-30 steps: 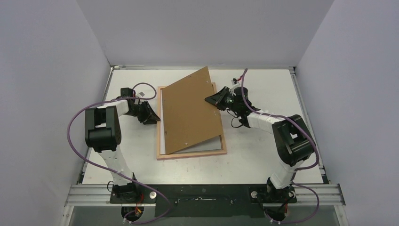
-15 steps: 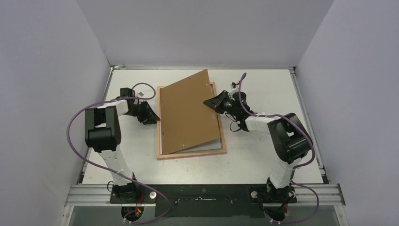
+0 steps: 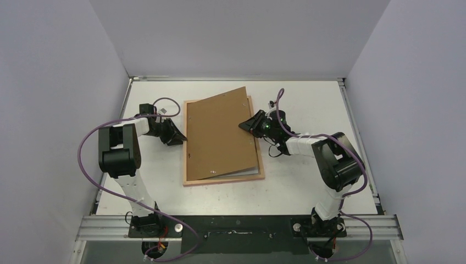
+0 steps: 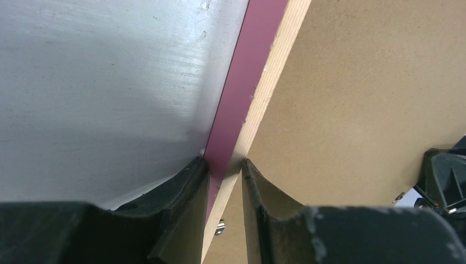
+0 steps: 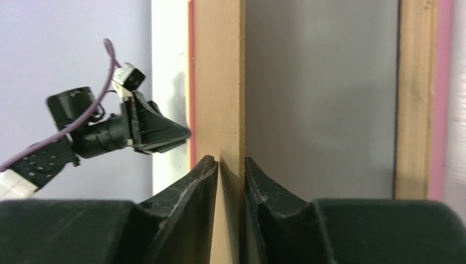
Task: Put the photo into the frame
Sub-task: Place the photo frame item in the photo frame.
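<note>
Crookedly, backing board [image 3: 220, 135] overlies frame [image 3: 225, 180]; right fingers [image 5: 189, 198] release its edge.

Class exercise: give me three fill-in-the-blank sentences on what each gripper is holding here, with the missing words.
1. The left gripper pinches the ____'s edge.
2. The right gripper releases the ____ backing board.
3. The table is ____.
Missing words: frame; brown; white.
</note>
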Controlling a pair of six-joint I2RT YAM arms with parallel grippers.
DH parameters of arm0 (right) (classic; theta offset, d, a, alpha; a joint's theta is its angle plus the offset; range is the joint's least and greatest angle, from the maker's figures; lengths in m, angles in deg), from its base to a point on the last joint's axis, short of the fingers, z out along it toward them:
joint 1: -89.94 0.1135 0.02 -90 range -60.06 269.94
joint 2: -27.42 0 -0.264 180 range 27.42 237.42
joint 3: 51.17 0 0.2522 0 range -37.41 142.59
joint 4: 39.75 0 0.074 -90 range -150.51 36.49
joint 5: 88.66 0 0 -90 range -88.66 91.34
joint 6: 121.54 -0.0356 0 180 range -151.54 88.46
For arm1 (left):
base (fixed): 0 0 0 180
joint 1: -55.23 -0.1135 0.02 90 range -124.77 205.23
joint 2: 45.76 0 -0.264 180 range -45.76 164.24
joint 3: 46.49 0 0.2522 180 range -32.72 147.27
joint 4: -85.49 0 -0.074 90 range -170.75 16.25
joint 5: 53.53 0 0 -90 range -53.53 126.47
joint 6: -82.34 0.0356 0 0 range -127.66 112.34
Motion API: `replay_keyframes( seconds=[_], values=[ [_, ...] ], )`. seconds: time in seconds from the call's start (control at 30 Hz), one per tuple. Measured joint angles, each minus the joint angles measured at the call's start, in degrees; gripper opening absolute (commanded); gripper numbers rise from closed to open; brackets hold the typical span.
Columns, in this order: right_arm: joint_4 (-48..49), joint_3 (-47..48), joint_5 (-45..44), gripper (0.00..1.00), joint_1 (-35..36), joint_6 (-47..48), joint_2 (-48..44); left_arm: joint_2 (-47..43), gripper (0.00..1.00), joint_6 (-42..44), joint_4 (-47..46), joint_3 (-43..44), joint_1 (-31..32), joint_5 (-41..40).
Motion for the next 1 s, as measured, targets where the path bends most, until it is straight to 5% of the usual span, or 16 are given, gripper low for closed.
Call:
replay_keyframes(
  seconds=[0.33,1.0],
  values=[
    [-15.19,5.51,-0.15,0.55,0.63,7.98,0.0,0.0,0.26,-0.2,-0.13,-0.02,-0.31,0.2],
    [-46.6,17.4,-12.0,0.77,0.74,29.51,-1.31,0.0,0.31,1.42,1.53,0.79,-0.37,-0.66]
  ],
)
